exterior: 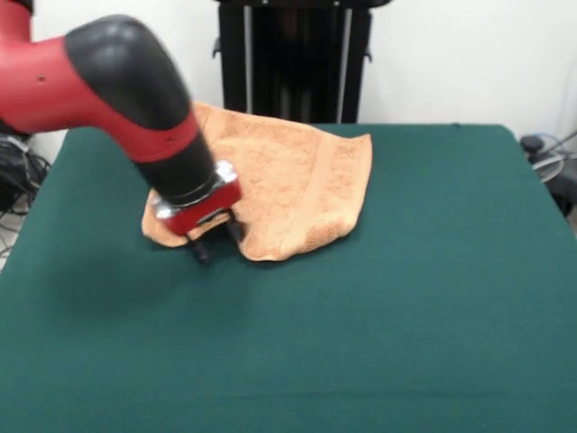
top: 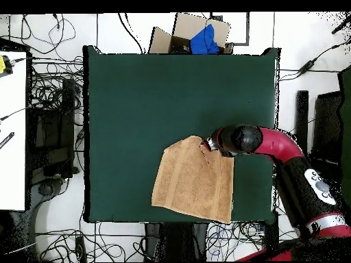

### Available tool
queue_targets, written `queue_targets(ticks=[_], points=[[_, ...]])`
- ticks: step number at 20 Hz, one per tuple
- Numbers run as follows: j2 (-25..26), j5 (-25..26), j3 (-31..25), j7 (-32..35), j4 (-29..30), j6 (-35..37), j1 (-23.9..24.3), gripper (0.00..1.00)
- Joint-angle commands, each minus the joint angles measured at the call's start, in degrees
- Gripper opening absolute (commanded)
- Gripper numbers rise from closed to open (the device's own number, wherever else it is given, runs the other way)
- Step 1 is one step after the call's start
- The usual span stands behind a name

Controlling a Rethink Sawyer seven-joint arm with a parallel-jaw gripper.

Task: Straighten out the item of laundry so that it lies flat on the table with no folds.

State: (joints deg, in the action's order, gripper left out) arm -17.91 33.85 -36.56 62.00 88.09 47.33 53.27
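Note:
The light orange-tan towel [exterior: 288, 185] lies on the green table [exterior: 406, 298] at its far side, by the pedestal. It looks rumpled, with a woven band along its right edge. In the overhead view the towel [top: 194, 181] reaches the table's [top: 151, 103] bottom edge. My gripper [exterior: 217, 242] is down at the towel's near left edge, fingers apart and straddling that edge. The red and black arm hides part of the towel. From above the gripper [top: 206, 146] sits at the towel's upper right corner.
The black pedestal [exterior: 293, 59] stands behind the towel. In the overhead view a cardboard box with a blue thing [top: 199, 38] sits beyond the table's top edge. Cables lie on the floor all round. A white desk [top: 12, 130] is at the left.

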Motion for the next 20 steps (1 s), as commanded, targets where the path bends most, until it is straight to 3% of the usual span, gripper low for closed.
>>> queue_targets(ticks=[1, 7, 15, 20], points=[[-4.1, -1.2, 2.1, 9.3, 12.4, -1.7, -5.3, 1.0], [-6.7, -2.4, 3.2, 12.1, 15.0, -3.7, -6.5, 1.0], [-5.6, -4.6, 3.5, 9.5, 11.1, -1.4, -7.6, 1.0], [-4.8, -3.6, 3.6, 7.9, 11.1, -4.5, -6.1, 1.0]])
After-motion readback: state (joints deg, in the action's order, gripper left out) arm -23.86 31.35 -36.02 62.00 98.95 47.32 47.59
